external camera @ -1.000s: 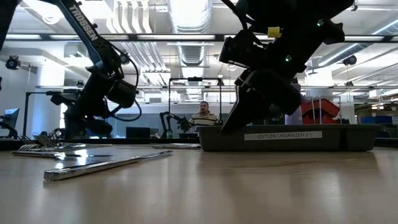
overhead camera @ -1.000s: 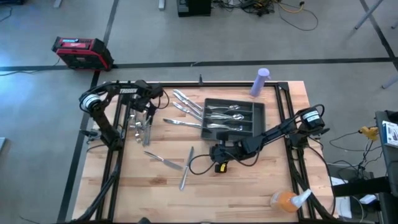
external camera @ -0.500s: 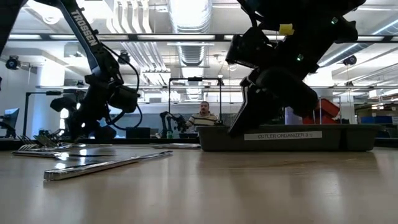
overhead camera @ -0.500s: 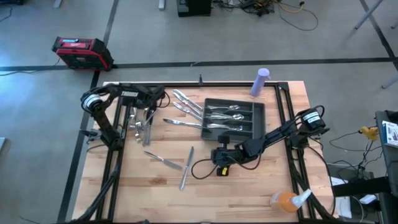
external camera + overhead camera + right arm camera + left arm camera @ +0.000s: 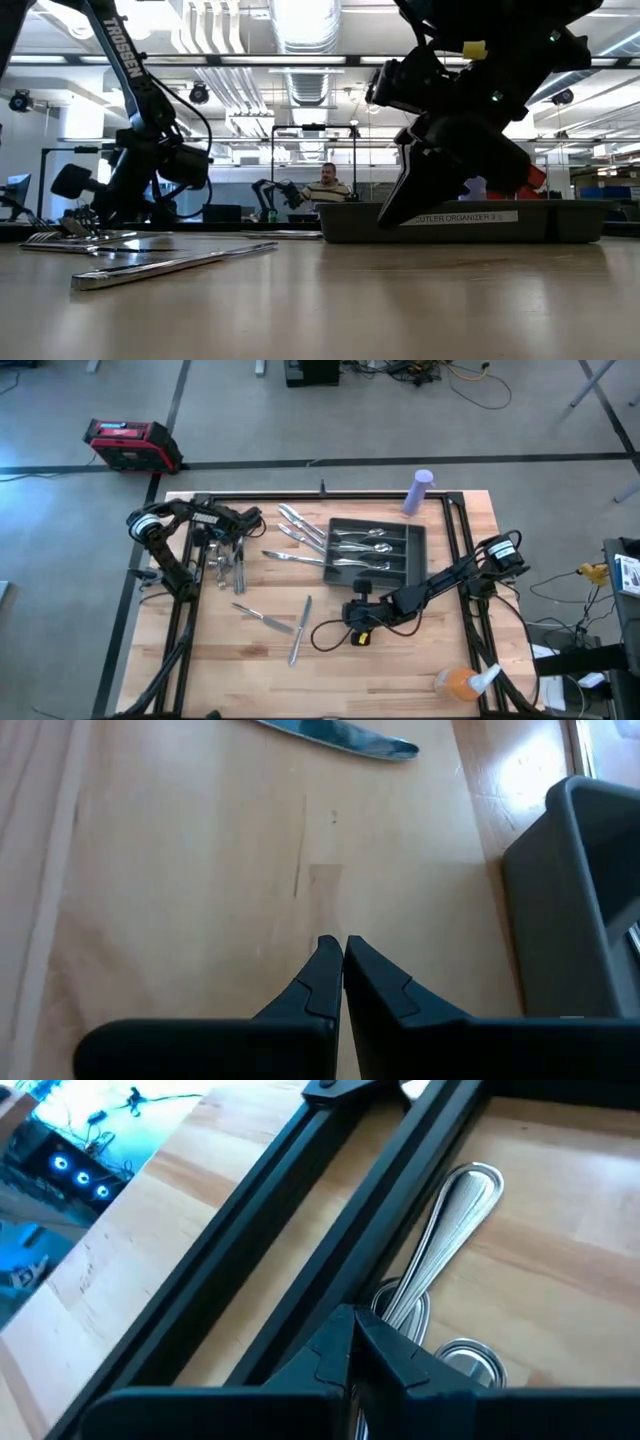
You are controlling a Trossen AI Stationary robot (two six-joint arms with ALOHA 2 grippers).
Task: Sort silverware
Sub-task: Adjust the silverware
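Silverware lies in several places on the wood table: a pile (image 5: 226, 566) near the left rail, a few pieces (image 5: 296, 525) at the far middle, a knife (image 5: 294, 558) beside the tray, and two pieces (image 5: 300, 628) near the middle. More of it lies in the dark grey tray (image 5: 415, 538). My left gripper (image 5: 216, 542) is shut low over the pile's handles (image 5: 452, 1220). My right gripper (image 5: 350, 618) is shut above bare wood (image 5: 200, 890), on the near side of the tray (image 5: 580, 900). My left gripper has its shut fingertips (image 5: 340, 1330) right over the silverware handles beside the black rail. I cannot tell whether they touch the metal.
Black frame rails (image 5: 192, 575) run along the table's left and right sides. A purple cylinder (image 5: 419, 492) stands at the far edge and an orange spray bottle (image 5: 462, 681) lies at the near right corner. Bare wood fills the near middle.
My left gripper has swung toward the table's left edge and come lower over the silverware pile. My right gripper has drawn away from the tray toward the near edge and sunk closer to the table. No silverware has moved.
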